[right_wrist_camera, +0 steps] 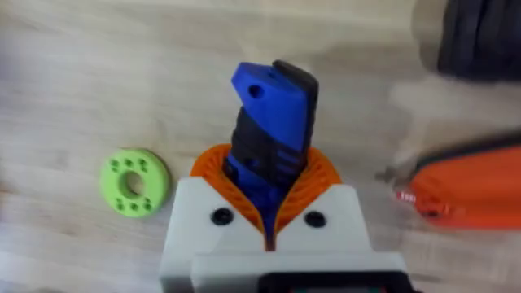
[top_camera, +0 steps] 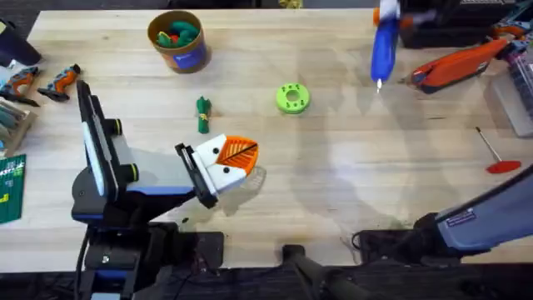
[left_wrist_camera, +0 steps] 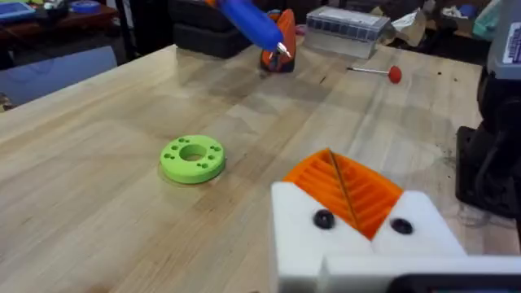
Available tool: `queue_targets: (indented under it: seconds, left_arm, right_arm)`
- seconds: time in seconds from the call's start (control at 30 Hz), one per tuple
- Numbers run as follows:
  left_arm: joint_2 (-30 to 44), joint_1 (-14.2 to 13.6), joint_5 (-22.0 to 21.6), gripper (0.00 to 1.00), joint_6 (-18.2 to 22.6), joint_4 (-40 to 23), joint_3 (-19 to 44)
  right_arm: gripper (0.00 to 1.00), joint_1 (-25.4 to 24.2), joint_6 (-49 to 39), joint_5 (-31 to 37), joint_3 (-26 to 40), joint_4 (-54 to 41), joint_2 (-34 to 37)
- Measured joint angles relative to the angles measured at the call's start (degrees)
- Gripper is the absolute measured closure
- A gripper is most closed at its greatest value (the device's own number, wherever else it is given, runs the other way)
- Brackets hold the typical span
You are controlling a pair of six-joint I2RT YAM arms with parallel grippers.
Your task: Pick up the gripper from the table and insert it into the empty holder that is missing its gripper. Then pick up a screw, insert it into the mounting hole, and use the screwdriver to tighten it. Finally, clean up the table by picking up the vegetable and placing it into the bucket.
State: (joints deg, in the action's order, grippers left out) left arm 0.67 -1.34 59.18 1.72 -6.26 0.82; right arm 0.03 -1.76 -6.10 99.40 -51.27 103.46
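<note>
My left gripper [top_camera: 241, 152] hovers above the table's middle front. Its white jaw block, the holder [left_wrist_camera: 358, 244], carries orange ribbed pads [left_wrist_camera: 370, 195] on both sides, pressed together with nothing between them. Black screw heads [left_wrist_camera: 324, 218] sit in both of its holes. The blue screwdriver [top_camera: 383, 50] hangs tip-down over the far right, clamped in my right gripper [right_wrist_camera: 267, 163]; in the left wrist view the screwdriver [left_wrist_camera: 252, 23] shows in the air. The slim green vegetable [top_camera: 203, 114] lies left of centre. The brown bucket [top_camera: 177, 40] stands at the back, left of centre.
A lime-green disc [top_camera: 291, 97] lies mid-table. An orange-and-black hand tool [top_camera: 454, 68] and a clear box [top_camera: 520, 92] sit far right, and a red-handled rod [top_camera: 495, 154] lies at the right edge. Small tools [top_camera: 62, 81] crowd the left edge.
</note>
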Motion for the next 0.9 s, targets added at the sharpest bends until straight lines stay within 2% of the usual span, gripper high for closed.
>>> queue_targets:
  seconds: [0.3, 0.33, 0.37, 0.47, 0.77, 0.9]
  left_arm:
    - [0.0, 0.0, 0.0, 0.996, 0.0, 0.0, 0.0]
    - [0.0, 0.0, 0.0, 0.996, 0.0, 0.0, 0.0]
    - [0.0, 0.0, 0.0, 0.996, 0.0, 0.0, 0.0]
    - [0.0, 0.0, 0.0, 0.996, 0.0, 0.0, 0.0]
    - [0.0, 0.0, 0.0, 0.996, 0.0, 0.0, 0.0]
    - [0.0, 0.0, 0.0, 0.996, 0.0, 0.0, 0.0]
  right_arm:
    - [0.975, 6.4, 2.6, -1.8, 19.8, 0.8, 0.0]
    - [0.975, 8.8, 3.9, -2.1, 24.3, 2.5, 0.0]
    - [0.975, 9.7, 4.3, -2.3, 25.5, 3.1, 0.0]
    - [0.975, 12.4, 4.8, -3.7, 27.4, 4.8, -0.4]
    - [0.975, 22.3, 7.7, -6.4, 27.7, 10.8, -2.4]
    - [0.975, 25.2, 8.0, -6.9, 27.7, 11.0, -2.4]
